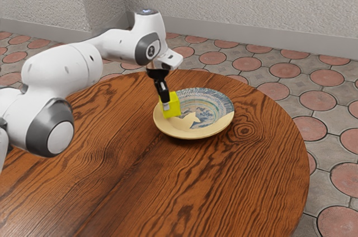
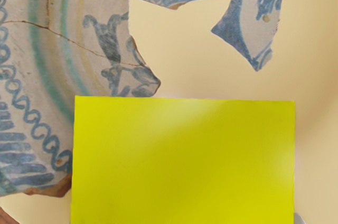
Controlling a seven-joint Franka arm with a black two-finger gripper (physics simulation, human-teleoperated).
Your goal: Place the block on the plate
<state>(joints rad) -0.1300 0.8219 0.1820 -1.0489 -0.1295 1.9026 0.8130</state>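
My gripper (image 1: 166, 102) points down over the left part of the plate in the exterior view, shut on the yellow block (image 1: 172, 106). The plate (image 1: 193, 132) is round and cream-coloured, with a blue and green broken-pottery pattern. The block is within the plate's outline; whether its underside touches the surface cannot be told. In the wrist view the block (image 2: 183, 160) is large and close, with the patterned plate (image 2: 179, 49) behind it. A sliver of grey fingertip (image 2: 299, 218) shows beside the block. The far finger is mostly hidden behind the block in the exterior view.
The plate rests on a round brown wooden table (image 1: 224, 186), near its far edge. The white arm (image 1: 61, 72) reaches in from the exterior view's left, above the table. Beyond the table are a tiled floor (image 1: 330, 114) and a pale wall (image 1: 240, 2).
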